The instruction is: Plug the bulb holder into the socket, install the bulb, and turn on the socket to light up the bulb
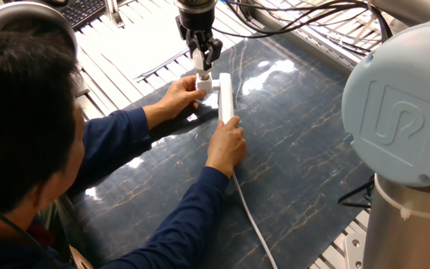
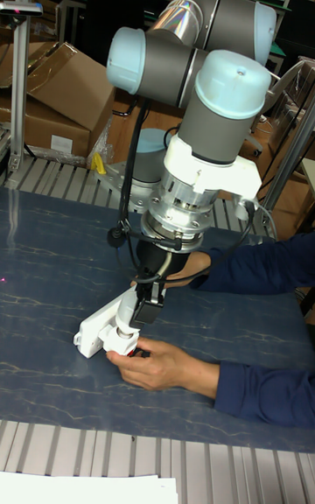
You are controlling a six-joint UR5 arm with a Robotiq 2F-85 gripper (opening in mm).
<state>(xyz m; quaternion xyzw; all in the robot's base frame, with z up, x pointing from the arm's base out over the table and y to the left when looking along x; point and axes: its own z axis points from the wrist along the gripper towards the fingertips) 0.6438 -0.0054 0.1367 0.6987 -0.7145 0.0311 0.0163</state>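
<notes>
**Robot arm holds bulb at holder as a worker steadies the power strip**

A UR5's gripper (image 1: 201, 61) stands over the socket (image 1: 225, 96), a long white strip lying on the dark marbled table (image 1: 304, 172) toward 12 o'clock of the fixed view. Its two fingers are closed on a small white piece, apparently the bulb (image 1: 200, 72), held upright above the bulb holder (image 1: 204, 85), which sits against the strip's side at 9 o'clock. A person's left hand (image 1: 178, 96) cups the holder, while the right hand (image 1: 227, 146) presses the strip's near end at 6 o'clock, where the white cord (image 1: 252, 220) trails off.

The bulb looks light, smooth and breakable; a gentle hold on its narrow neck, not the dome, would likely serve best. The strip seems light enough to slide unless held down.

From the tall fixed view, the joint between bulb and holder is in view, but whether the thread has engaged cannot be told. The switch is not clearly visible, and the holder's opening is hidden.
</notes>
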